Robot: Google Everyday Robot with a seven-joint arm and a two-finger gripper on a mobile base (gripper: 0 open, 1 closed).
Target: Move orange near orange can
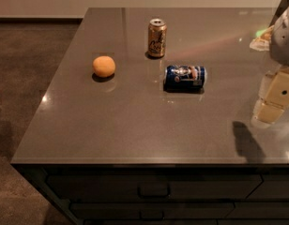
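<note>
Claw [275,100] at counter's [135,130] right edge; orange [103,66] near left edge.

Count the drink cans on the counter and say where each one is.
2. The orange can stands upright near the back; the blue can lies on its side in front of it, to the right. No others show. The gripper hangs at the right edge.

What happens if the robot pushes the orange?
The orange is round, so it will probably roll across the smooth countertop, maybe past the orange can. Its matte skin likely grips well. The gripper hangs at the right edge, far from it.
</note>
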